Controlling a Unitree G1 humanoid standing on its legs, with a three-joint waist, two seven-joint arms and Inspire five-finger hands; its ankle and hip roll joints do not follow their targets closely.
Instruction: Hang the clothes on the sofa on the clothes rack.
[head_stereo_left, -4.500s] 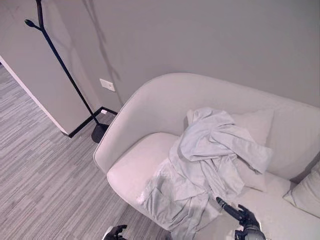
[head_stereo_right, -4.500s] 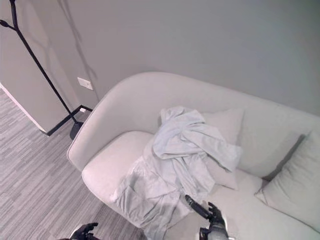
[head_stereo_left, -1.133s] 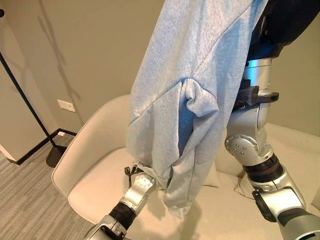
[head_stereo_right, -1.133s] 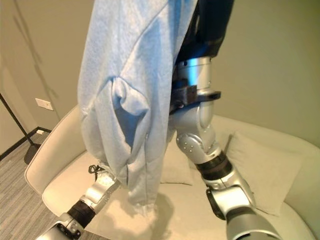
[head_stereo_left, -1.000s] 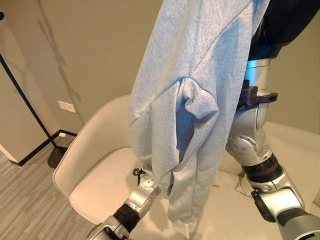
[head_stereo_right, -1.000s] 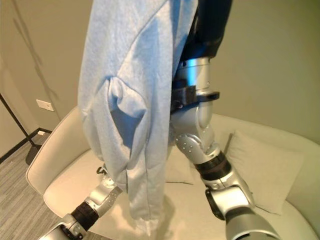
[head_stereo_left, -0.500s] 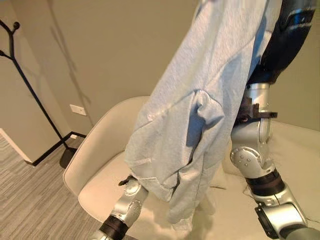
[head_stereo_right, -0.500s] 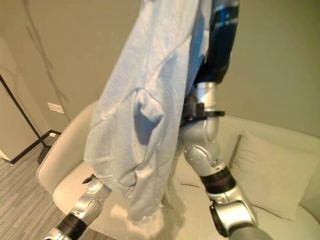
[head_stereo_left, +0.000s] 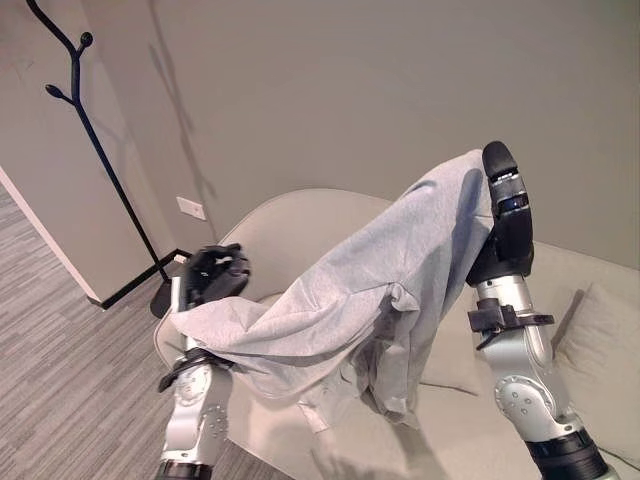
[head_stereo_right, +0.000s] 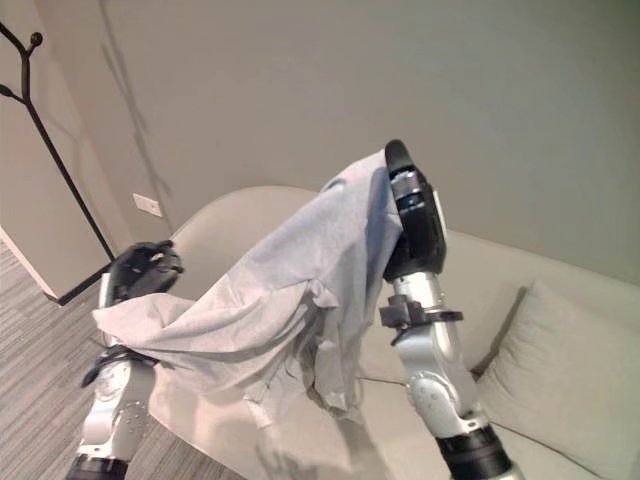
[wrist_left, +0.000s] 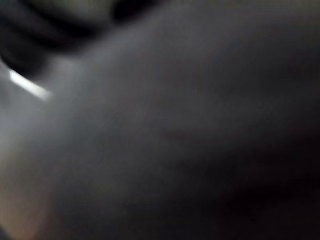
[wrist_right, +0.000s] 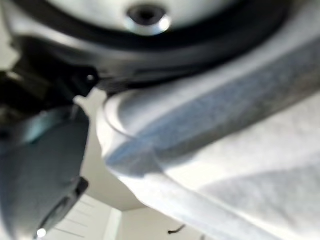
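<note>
The grey garment (head_stereo_left: 370, 290) is off the sofa (head_stereo_left: 290, 215) and slung in the air between the two arms, its long axis running on a slant from high on the robot's right down to low on its left. The right hand (head_stereo_left: 505, 215) is raised upright well above the seat with the upper end of the cloth draped over it; how its fingers stand I cannot tell, since the cloth covers that side of them, and the right wrist view gives just a fold of fabric against the dark hand. The left hand (head_stereo_left: 213, 275) sits lower, out past the sofa's left arm, with the lower end of the cloth lying across its wrist, below the fingers, so that end is not held by them. Between the two hands the fabric sags in loose folds, and a tail of it hangs down toward the seat cushion without clearly touching it. The clothes rack (head_stereo_left: 95, 140) stands on the floor beyond the sofa's left end, against the wall corner, its branched hooks up high at the far left. That puts it on the left hand's side and well apart from the right hand. In my judgement the coming move has to carry the whole span leftward and upward, and the left end is the nearer one to a hook, though it is now the lower end.
</note>
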